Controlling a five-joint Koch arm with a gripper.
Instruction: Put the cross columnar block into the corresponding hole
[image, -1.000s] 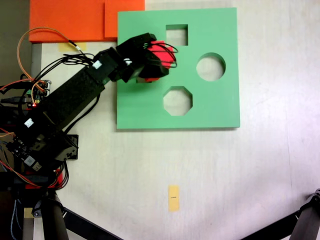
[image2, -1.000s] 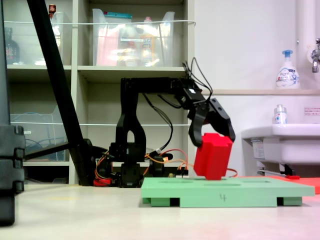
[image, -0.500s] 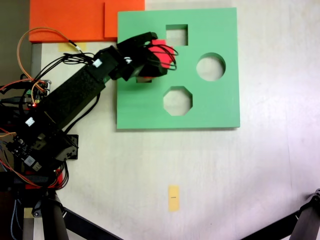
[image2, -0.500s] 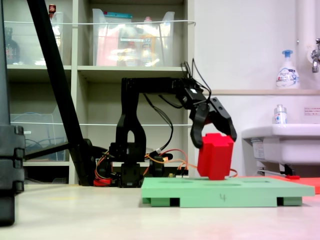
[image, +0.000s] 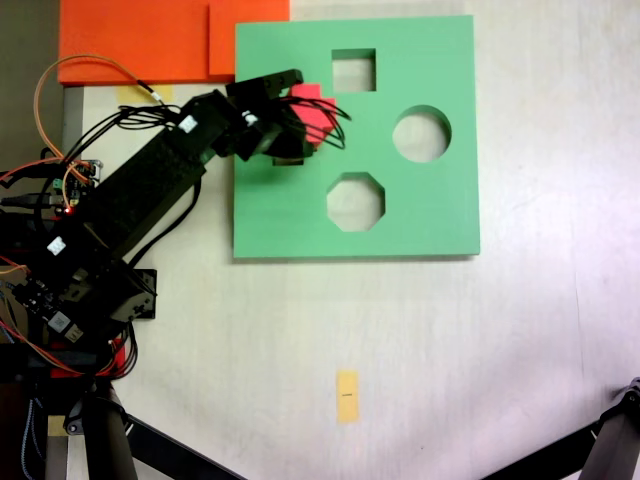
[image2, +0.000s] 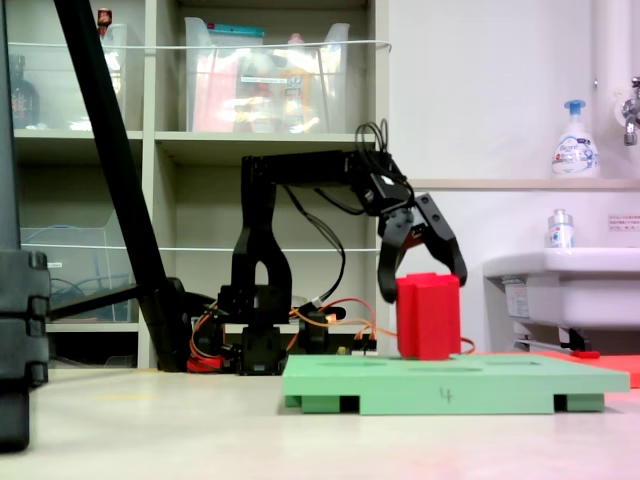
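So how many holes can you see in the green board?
3: a square hole at the top, a round hole at right, an octagonal hole lower down. The end effector may hide another.

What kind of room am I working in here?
Probably a lab or workshop: shelves with plastic storage bins, a sink with a soap bottle, and bare wiring beside the arm.

This looks like a lab or classroom workroom: open shelving (image2: 200, 140) stacked with clear storage bins (image2: 265, 85) stands behind the tabletop (image2: 150, 420), and at the right edge a white sink (image2: 560, 285) sits below a soap pump bottle (image2: 574, 140).
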